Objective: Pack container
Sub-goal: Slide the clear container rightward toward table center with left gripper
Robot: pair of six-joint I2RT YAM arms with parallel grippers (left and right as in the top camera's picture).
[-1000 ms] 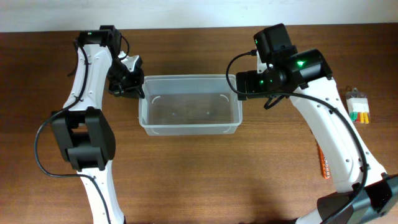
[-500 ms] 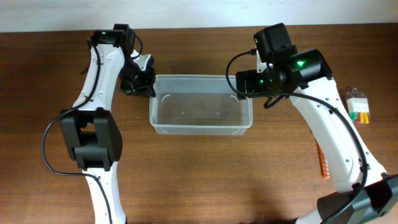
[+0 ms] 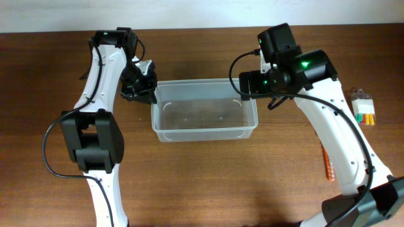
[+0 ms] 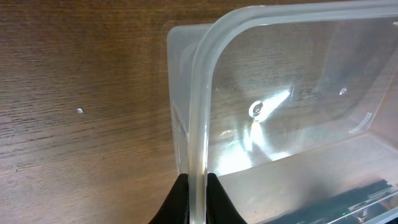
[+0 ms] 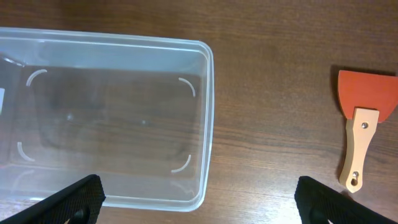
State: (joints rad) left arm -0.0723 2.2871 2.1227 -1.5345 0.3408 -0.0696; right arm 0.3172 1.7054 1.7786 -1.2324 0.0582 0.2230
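Note:
The container, a clear shallow plastic bin, lies on the wooden table between my two arms, and I see nothing inside it. My left gripper is shut on the rim of its left short side. In the left wrist view the two black fingertips pinch that rim, left gripper, container. My right gripper hovers over the bin's right end, jaws wide open and holding nothing. In the right wrist view the right gripper straddles the near right corner of the container.
An orange scraper with a wooden handle lies on the table to the right of the bin. A small pack of coloured pieces sits at the far right. An orange stick-like tool lies partly under the right arm.
My left gripper has dragged the container to the right along the table, most of it in the first half second. The right arm has stayed still.

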